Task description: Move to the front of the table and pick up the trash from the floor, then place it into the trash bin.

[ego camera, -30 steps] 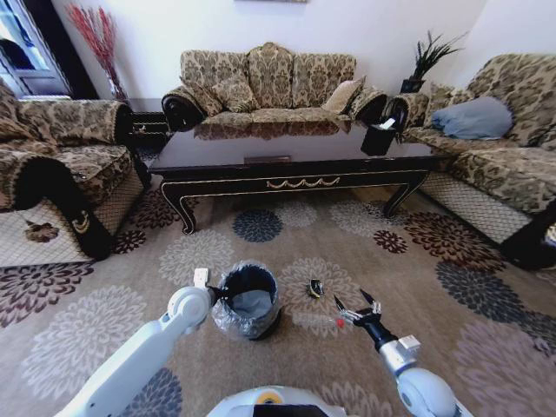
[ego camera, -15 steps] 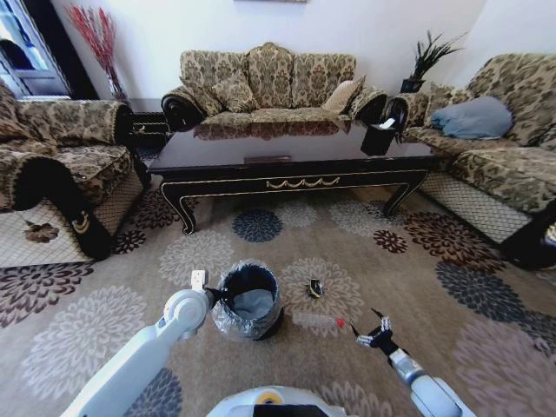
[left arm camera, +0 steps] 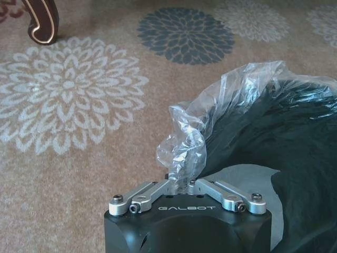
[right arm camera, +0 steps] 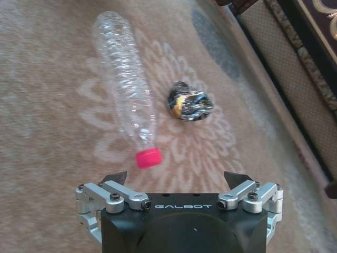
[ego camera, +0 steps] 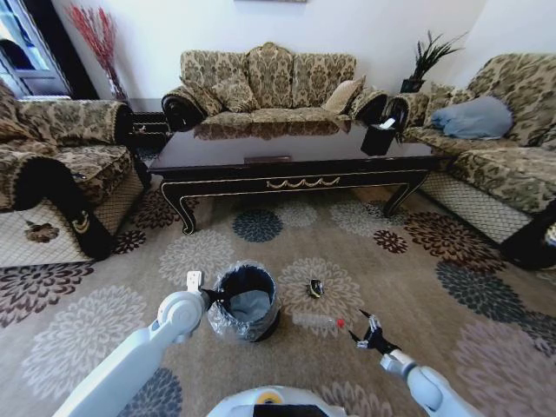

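The trash bin [ego camera: 248, 300], black with a crinkled clear bag, stands on the carpet in front of the dark wood table [ego camera: 287, 148]. My left gripper [ego camera: 211, 297] is at its left rim, shut on a fold of the bag [left arm camera: 181, 153]; something pale lies inside the bin [left arm camera: 295, 158]. The clear bottle [ego camera: 314, 321] with a red cap [right arm camera: 148, 157] lies on the floor right of the bin. My right gripper [ego camera: 369, 334] hovers open just beyond the cap end, its jaws wide apart in the right wrist view [right arm camera: 176, 179]. A small dark wrapper [right arm camera: 189, 103] lies past the bottle.
Patterned sofas ring the table on the left [ego camera: 61, 165], back [ego camera: 269, 82] and right [ego camera: 495, 148]. A black tissue holder [ego camera: 379, 137] stands on the table's right end. A curved table leg [left arm camera: 42, 21] is near the left arm. Flowered carpet [ego camera: 452, 287] stretches around the bin.
My right gripper has dropped lower and drawn back toward me, ending just right of the bottle's red cap, still open. The left gripper keeps its hold on the bag; its arm shifted slightly left.
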Available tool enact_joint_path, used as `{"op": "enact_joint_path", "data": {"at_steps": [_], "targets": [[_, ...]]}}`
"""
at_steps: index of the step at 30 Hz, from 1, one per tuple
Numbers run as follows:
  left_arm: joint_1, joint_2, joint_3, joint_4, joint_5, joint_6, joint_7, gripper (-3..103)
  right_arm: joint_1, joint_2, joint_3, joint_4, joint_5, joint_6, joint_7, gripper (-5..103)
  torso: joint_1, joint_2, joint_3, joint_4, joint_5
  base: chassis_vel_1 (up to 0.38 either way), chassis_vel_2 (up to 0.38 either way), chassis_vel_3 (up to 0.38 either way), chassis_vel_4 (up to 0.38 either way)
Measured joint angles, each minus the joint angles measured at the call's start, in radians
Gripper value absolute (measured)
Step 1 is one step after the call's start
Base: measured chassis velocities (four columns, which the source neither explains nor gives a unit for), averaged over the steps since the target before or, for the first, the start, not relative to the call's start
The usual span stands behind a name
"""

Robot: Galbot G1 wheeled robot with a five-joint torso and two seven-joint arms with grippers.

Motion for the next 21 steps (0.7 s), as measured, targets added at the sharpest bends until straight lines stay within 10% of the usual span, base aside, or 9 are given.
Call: {"op": "enact_joint_path", "data": {"at_steps": [21], "targets": [[0.015, 0.022, -0.023, -0.005, -0.029, 0.001, -0.013, 2, 0.136, 0.007, -0.117, -0.123, 0.098, -0.005, -0.008, 100, 0.0, 0.0, 0.0, 0.0005, -0.0001, 0.0, 0.0, 0.0, 0.0]]}}
